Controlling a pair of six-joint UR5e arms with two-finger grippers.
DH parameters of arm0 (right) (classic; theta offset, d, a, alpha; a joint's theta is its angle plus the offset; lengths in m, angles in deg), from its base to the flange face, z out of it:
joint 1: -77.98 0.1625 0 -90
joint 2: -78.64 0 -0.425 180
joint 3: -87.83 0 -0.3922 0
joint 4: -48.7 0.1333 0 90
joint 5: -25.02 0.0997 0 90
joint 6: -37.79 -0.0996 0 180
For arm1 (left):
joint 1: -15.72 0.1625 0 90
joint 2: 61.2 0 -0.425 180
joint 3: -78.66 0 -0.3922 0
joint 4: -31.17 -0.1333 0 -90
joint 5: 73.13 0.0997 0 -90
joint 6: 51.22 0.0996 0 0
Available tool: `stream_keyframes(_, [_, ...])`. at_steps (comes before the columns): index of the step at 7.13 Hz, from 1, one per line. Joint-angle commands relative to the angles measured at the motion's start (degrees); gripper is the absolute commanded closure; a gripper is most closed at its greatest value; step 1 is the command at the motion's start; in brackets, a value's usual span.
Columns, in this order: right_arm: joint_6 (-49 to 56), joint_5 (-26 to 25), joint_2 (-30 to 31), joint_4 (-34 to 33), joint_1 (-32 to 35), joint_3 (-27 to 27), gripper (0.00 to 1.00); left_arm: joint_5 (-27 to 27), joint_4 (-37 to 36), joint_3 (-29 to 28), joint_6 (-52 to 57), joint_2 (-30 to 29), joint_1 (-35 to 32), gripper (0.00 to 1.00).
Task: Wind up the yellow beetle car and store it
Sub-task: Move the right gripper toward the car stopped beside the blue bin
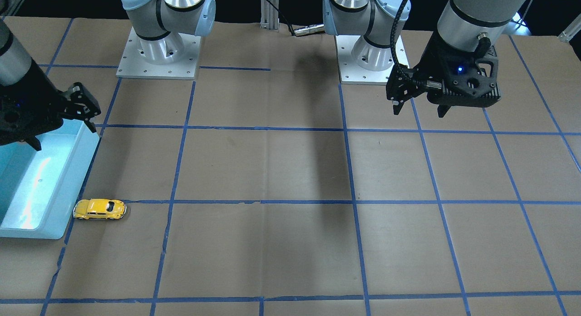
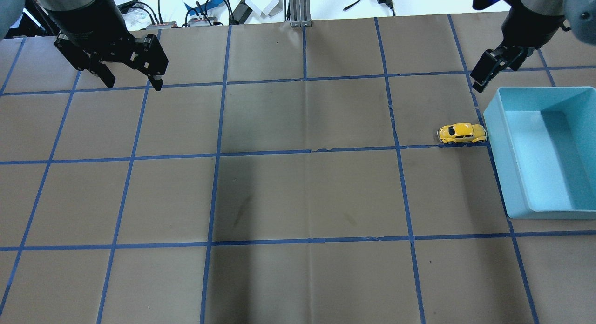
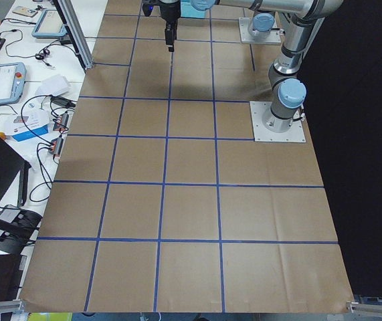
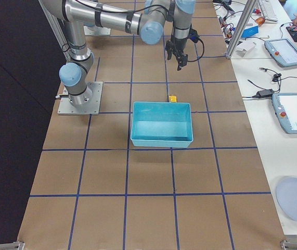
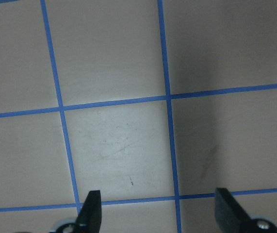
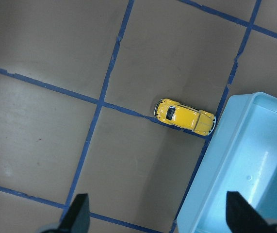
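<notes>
Showed yellow beetle car (image 2: 462, 133) against blue bin (image 2: 505, 161).
Held right gripper (image 6: 157, 206) near bin, left gripper (image 5: 160, 204) far off; both jaws spread, empty.

1. On my feed the left arm (image 1: 476, 16) and right arm (image 1: 156, 46) are silver tubes with pale blue-grey joint caps.
2. Each stands on a light square base plate (image 1: 159, 68) with screw holes along its edges.
3. The left gripper (image 1: 418, 112) is black, with a finned housing, a small blue light (image 1: 460, 70) and a braided black cable (image 1: 399, 25).
4. The right gripper (image 6: 157, 213) shows black, wedge-tipped fingers (image 6: 78, 211).
</notes>
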Motion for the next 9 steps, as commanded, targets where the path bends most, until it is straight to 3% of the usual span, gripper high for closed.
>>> stream_keyframes(1, [4.9, -0.5, -6.6, -4.4, -2.1, 0.6, 0.00, 0.0, 0.0, 0.7, 0.0, 0.3, -0.1, 0.02])
stream_keyframes(2, [11.4, 0.3, -7.2, -9.7, -2.1, 1.2, 0.00, 0.0, 0.0, 0.7, 0.0, 0.4, -0.1, 0.00])
stream_keyframes(4, [13.0, 0.3, -8.0, -10.5, -2.4, 4.2, 0.00, 0.0, 0.0, 0.8, 0.1, 0.6, 0.0, 0.00])
stream_keyframes(6, [16.3, 0.5, -8.5, -16.6, -2.3, 7.2, 0.00, -4.6, -0.3, 0.4, 1.1, 0.8, 1.5, 0.00])
stream_keyframes(9, [38.3, 0.8, -8.8, -17.7, -2.3, 7.9, 0.00, -4.0, -0.5, 0.6, -2.2, 1.8, 1.4, 0.00])
